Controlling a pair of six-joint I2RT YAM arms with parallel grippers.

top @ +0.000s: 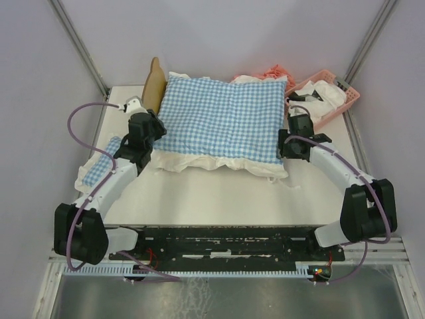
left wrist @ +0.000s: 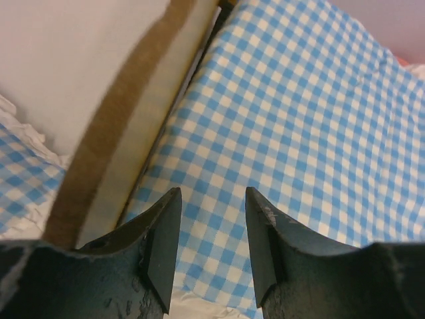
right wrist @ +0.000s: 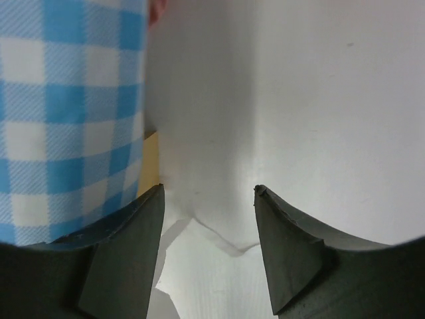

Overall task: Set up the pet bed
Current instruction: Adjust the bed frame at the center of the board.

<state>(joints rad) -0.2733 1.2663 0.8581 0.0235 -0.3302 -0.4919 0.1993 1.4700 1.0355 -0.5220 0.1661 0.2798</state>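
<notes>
Pet bed point(top: 157, 83) sits on the counter point(top: 219, 199), nearly all of it hidden under the checked cushion point(top: 222, 116). Only its wooden head end shows, upright at the cushion's left end.

Left hand point(left wrist: 212, 199) is at the cushion's left edge, fingers apart with nothing between them. Right hand point(right wrist: 209, 196) is at the cushion's right edge, fingers apart over the white frill point(right wrist: 212, 100), not pinching it.

Judgement: the frame looks stiff, light and smooth. 2 likely holds: a side rail, or the head end's top. The cushion is soft and may slide if the frame tips.

Pink basket point(top: 329, 96) lies beyond the cushion's far right corner.

Cushion point(top: 222, 119) blocks pet bed point(top: 155, 83); near table point(top: 219, 199) free (basket point(top: 339, 113) far-right).
</notes>
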